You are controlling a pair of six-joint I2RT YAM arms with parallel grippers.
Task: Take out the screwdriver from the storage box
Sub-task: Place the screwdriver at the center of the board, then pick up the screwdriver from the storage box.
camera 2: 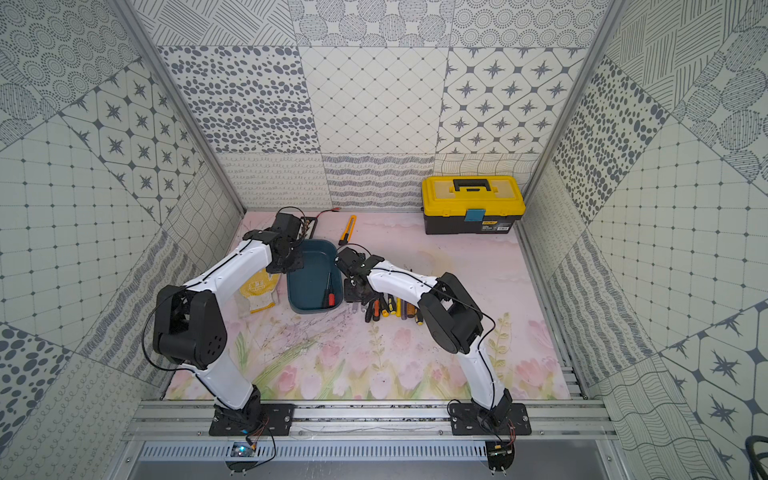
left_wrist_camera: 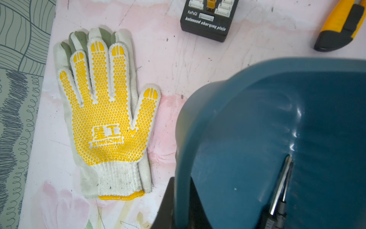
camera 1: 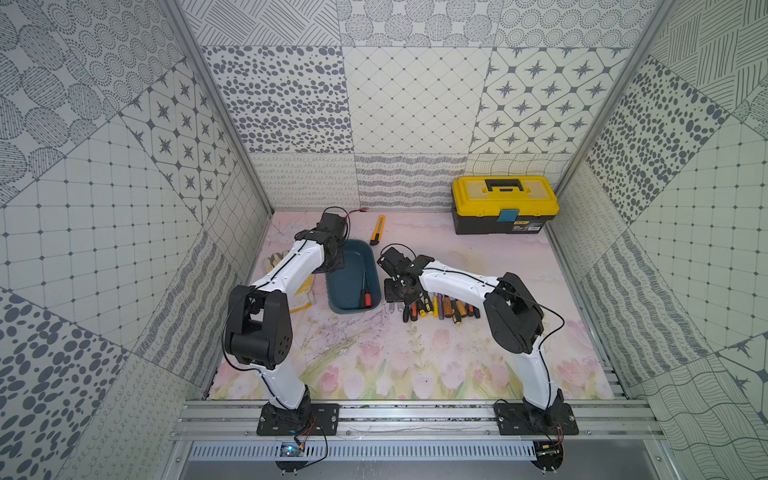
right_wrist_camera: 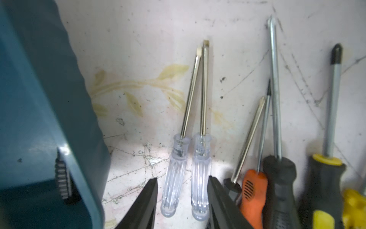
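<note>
storage box (camera 1: 347,259), red-handled screwdriver (camera 1: 365,292) inside

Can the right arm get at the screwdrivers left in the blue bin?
Probably yes: the two screwdrivers lie side by side in the open bin, and the right pincer, open, hangs just outside its wall over the laid-out screwdrivers.
</note>
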